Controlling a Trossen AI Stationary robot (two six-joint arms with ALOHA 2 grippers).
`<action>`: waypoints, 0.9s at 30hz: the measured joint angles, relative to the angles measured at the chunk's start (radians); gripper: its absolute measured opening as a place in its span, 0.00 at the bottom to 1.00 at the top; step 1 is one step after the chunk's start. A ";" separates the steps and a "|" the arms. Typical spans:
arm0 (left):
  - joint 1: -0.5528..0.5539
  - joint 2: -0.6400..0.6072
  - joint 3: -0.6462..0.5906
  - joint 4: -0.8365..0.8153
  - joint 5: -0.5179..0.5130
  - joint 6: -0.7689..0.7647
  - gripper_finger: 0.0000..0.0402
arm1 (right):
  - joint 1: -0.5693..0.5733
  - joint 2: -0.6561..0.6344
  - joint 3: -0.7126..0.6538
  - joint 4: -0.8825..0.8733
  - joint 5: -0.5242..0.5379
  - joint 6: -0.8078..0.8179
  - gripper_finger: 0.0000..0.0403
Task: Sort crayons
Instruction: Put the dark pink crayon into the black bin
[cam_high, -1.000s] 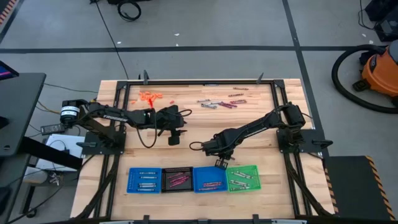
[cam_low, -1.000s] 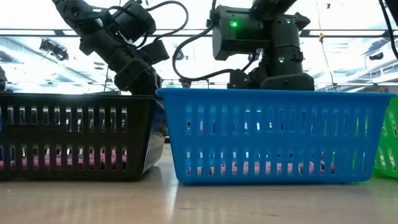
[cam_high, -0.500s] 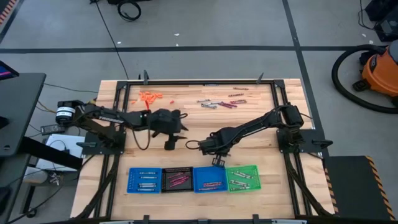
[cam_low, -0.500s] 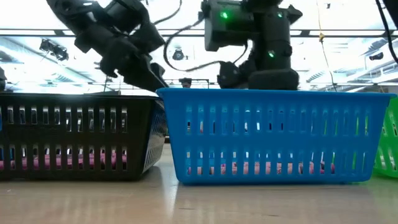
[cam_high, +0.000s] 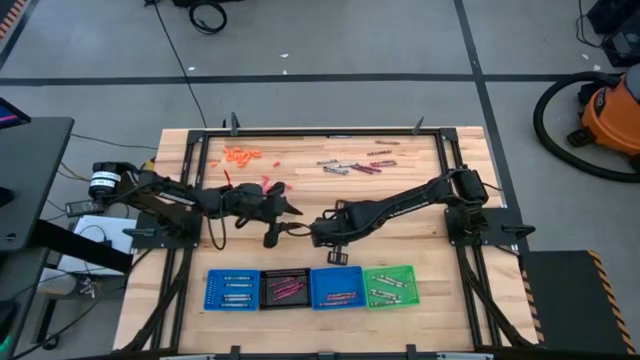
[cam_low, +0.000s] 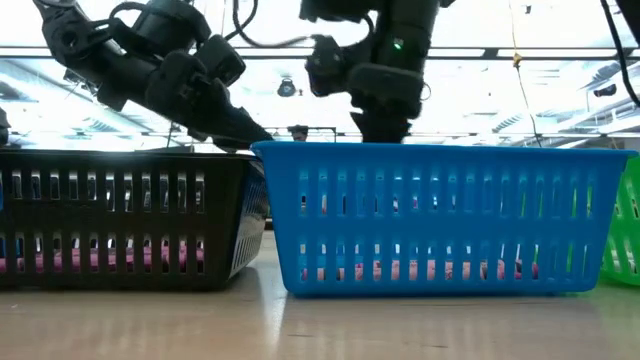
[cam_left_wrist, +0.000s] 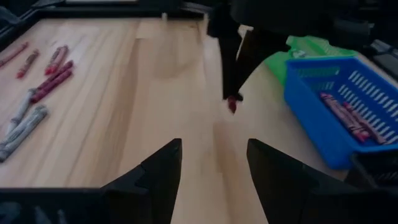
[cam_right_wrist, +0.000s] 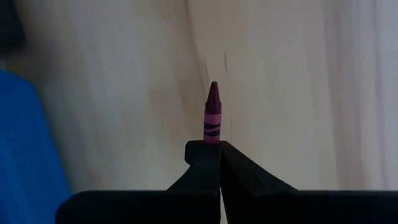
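While the right hand (cam_right_wrist: 211, 152) has its two dark fingers pressed together on most of a short magenta wax crayon (cam_right_wrist: 212, 115), only its point and a short band of wrapper jut out beyond the tips. Even with most of it pinched, I judge that a quick swing or a knock could pivot it or let it drop onto the pale wooden surface (cam_high: 400, 190) short of any tray.

In the high view that hand (cam_high: 322, 235) hangs over the middle of the surface, near the row of four small slotted plastic trays at the front edge: a blue one (cam_high: 232, 288), a black one (cam_high: 285, 288), a second blue one (cam_high: 338, 288) and a green one (cam_high: 390, 287). The black tray and the second blue tray both seem to hold pinkish sticks (the low view shows a reddish band at the bottom of each), so a wrong choice of tray is easy.

The left hand (cam_left_wrist: 211, 165) has its fingers well apart, holding nothing, and sits close beside the right one (cam_left_wrist: 233, 93), looking straight at the carried crayon (cam_left_wrist: 232, 103). Two arms this near could collide if either turns toward the other.

Unsorted crayons remain at the far side: a loose cluster of grey and maroon sticks (cam_high: 352, 165). A small heap of short orange pieces lies there too.
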 joint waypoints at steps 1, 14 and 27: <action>-0.005 0.000 0.002 0.005 0.000 0.000 0.48 | -0.001 0.000 0.006 0.017 0.006 -0.013 0.02; -0.023 0.000 0.002 0.023 0.000 -0.004 0.48 | -0.017 -0.003 0.081 0.125 0.032 -0.125 0.02; -0.056 0.000 0.002 0.044 -0.018 0.005 0.48 | -0.036 -0.003 0.081 0.203 0.041 -0.155 0.02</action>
